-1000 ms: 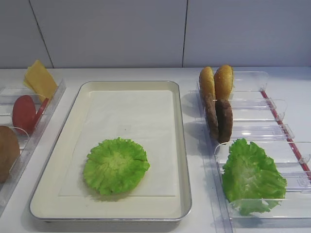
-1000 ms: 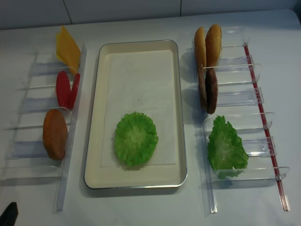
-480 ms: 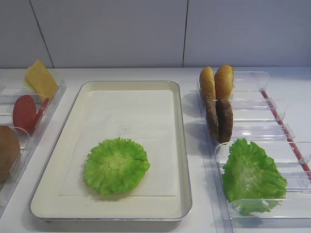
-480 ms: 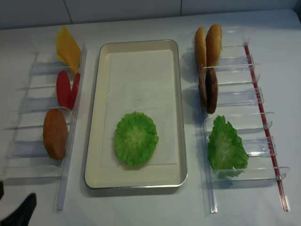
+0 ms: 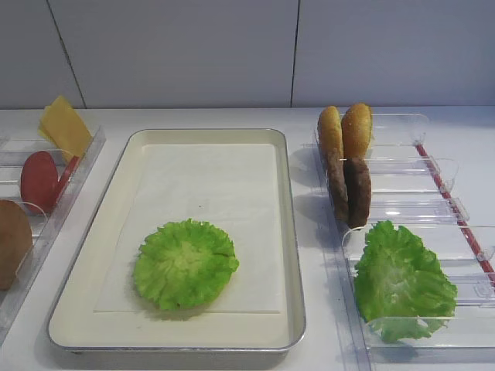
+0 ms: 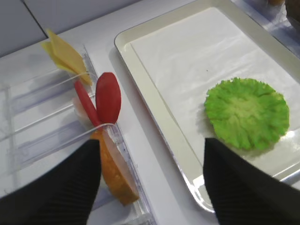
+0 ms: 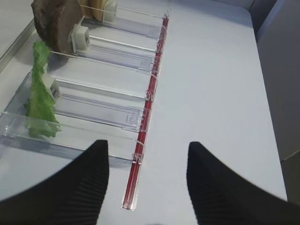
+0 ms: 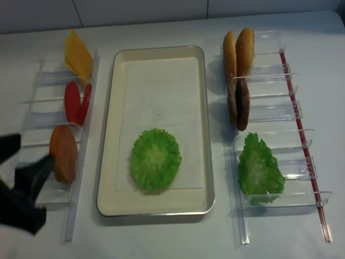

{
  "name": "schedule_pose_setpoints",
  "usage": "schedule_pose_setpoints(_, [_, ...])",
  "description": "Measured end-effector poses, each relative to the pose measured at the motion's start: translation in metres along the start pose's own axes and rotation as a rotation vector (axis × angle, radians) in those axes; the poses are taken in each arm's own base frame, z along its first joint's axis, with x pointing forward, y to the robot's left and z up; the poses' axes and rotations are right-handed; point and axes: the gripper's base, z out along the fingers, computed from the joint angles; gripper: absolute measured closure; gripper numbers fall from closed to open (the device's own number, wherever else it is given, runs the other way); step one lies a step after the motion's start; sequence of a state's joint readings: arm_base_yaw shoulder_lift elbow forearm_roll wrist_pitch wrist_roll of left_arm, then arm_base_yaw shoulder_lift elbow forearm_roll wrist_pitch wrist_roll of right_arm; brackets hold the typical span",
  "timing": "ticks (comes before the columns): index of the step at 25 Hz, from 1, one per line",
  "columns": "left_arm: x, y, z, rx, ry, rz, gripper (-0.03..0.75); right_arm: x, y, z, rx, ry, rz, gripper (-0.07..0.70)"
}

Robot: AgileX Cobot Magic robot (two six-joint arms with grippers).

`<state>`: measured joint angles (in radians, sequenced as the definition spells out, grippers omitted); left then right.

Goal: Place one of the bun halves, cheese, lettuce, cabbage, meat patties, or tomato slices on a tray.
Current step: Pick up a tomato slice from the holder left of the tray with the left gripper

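Exterior high shows a white tabletop (image 5: 232,117) against a pale panelled wall (image 5: 178,50). The tray (image 5: 288,232) sits mid-table, one lettuce leaf (image 5: 185,263) lying flat on its paper liner (image 5: 209,201). Clear racks (image 8: 269,116) on both sides hold the rest, upright. The left gripper (image 6: 152,178) hangs wide open, empty, above the front of the left rack. The right gripper (image 7: 147,176), also spread and empty, hovers beside the right rack.

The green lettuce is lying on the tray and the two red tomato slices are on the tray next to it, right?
Not quite. The lettuce does lie on the tray, but the tomato slices stand in the clear rack left of it, as the realsense exterior high view shows.
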<state>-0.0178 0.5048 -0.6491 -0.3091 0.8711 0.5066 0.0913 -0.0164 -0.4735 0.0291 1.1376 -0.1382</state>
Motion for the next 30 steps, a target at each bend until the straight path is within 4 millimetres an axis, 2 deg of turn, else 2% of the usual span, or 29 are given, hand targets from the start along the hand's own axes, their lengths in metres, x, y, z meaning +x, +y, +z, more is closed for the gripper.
schedule_pose_setpoints(7, [-0.038,0.012,0.025,0.073,0.022,0.009,0.272,0.0,0.0,0.0,0.0,0.0,0.0,0.236])
schedule_pose_setpoints(11, [-0.053,0.01,0.05,0.145,0.058,0.043,0.288,0.0,0.0,0.0,0.0,0.0,0.0,0.236])
schedule_pose_setpoints(15, [-0.057,0.001,0.085,0.167,0.134,0.077,0.326,0.0,0.0,0.0,0.0,0.0,0.0,0.236])
schedule_pose_setpoints(22, [-0.059,-0.007,0.143,0.002,0.304,0.003,0.337,0.0,0.0,0.0,0.0,0.0,0.0,0.236])
schedule_pose_setpoints(26, [-0.071,0.001,0.174,-0.171,0.388,-0.059,0.337,0.0,0.0,0.0,0.0,0.0,0.0,0.236])
schedule_pose_setpoints(30, [-0.083,0.004,0.201,-0.241,0.451,-0.08,0.337,0.0,0.0,0.0,0.0,0.0,-0.009,0.236])
